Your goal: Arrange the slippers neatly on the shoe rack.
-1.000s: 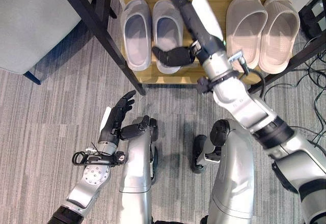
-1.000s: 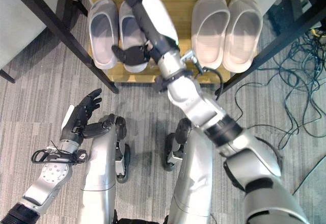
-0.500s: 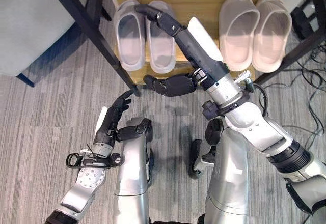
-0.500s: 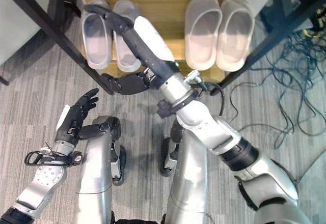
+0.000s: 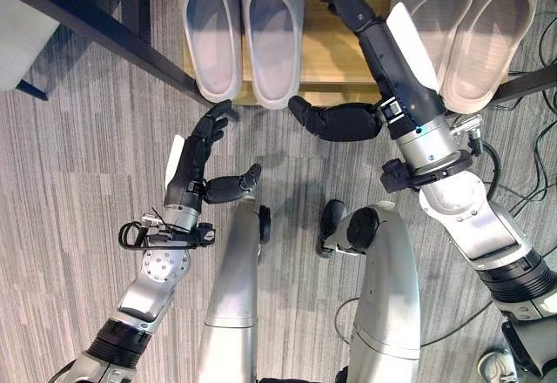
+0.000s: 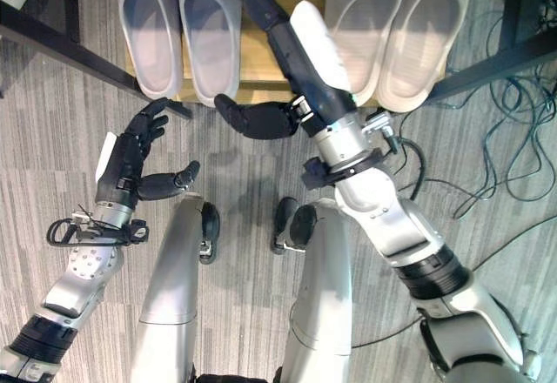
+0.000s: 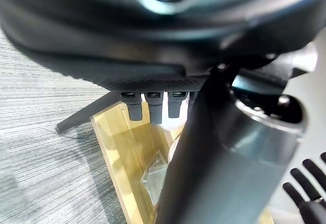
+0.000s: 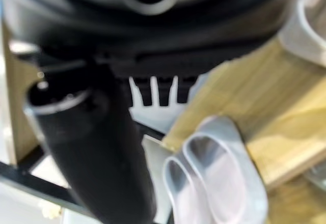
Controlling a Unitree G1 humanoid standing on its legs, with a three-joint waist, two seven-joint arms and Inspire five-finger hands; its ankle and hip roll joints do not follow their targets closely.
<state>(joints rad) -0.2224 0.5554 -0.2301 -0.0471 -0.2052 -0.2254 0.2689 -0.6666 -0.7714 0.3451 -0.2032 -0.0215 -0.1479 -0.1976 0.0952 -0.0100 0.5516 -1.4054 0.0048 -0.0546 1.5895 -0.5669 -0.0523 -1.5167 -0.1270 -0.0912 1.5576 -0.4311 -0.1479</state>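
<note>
striped carpet, rack of slippers; both hands spread, empty

grey slippers, beige slippers, yellow wooden rack, grey striped carpet

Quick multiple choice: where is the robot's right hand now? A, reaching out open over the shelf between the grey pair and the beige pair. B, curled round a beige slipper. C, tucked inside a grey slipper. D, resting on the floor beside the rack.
A: the right hand stretches open over the bare wooden shelf, between the grey slippers and the beige slippers, holding nothing.
</note>
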